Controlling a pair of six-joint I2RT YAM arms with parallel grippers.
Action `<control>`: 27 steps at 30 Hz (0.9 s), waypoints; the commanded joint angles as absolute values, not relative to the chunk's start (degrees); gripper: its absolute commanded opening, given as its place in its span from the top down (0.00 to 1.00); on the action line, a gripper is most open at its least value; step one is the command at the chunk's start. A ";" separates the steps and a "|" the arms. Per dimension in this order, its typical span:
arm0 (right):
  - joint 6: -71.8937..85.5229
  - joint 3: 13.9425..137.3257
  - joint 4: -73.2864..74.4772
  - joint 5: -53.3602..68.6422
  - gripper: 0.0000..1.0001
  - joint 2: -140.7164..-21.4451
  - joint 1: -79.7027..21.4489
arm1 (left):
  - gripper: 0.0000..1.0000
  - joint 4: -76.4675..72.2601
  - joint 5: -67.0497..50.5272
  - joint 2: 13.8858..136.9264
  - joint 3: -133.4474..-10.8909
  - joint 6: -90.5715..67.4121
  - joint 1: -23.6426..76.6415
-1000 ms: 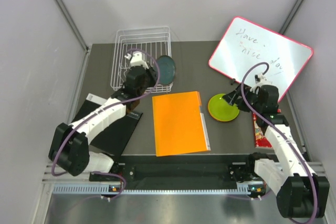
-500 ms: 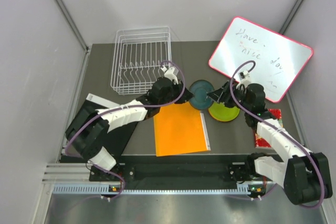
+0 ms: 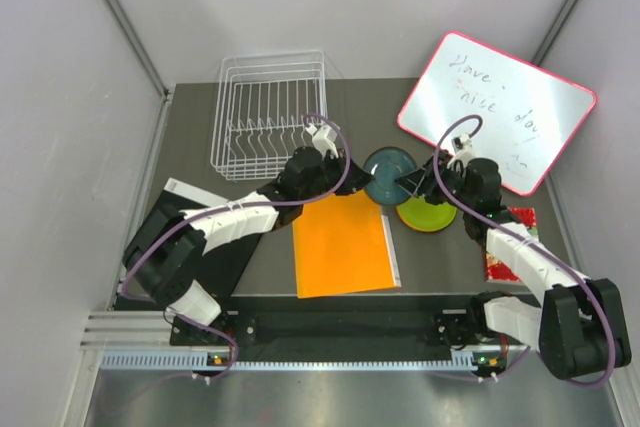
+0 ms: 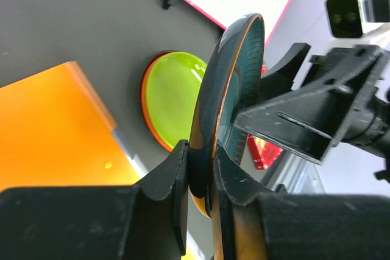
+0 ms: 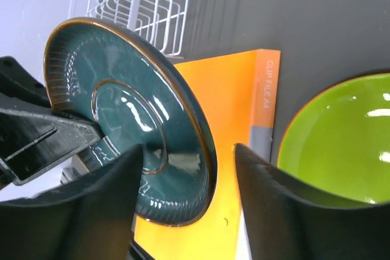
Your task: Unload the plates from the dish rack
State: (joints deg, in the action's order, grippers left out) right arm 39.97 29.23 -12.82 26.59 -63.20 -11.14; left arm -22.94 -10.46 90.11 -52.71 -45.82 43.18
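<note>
Whiteboard (image 3: 495,112), pink frame, handwritten: "Have", "nice", "day"; small mark betw. words not legible. Orange folder (image 5: 231,101) edge was printed "CLIP FILE A4". No other text readable.

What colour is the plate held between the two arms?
Dark teal round plate, bronze rim; right wrist view best.

Table layout, top view
Dish rack (image 3: 265,127) upper left, whiteboard (image 3: 495,112) upper right, folder (image 3: 342,242) centre; raised plate (image 3: 390,175) above folder's right corner, lying plate (image 3: 428,213) right of folder.
</note>
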 commanded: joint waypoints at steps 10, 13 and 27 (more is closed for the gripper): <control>42.45 23.56 -31.47 34.64 1.00 -63.46 -11.25 | 1.00 -40.96 -17.49 89.56 -48.69 -54.41 43.33; 42.28 22.59 -28.84 32.61 1.00 -60.40 -9.50 | 0.75 -40.69 -17.75 89.82 -48.60 -52.57 43.24; 32.70 24.43 -0.36 19.78 1.00 -52.37 4.21 | 0.25 -10.82 9.97 83.15 -52.82 -24.01 43.24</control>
State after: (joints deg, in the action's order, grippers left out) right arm 36.29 22.79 -4.49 22.11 -52.05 2.15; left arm -19.22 -4.89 87.61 -50.70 -35.14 43.33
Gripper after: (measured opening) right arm 0.115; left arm 0.740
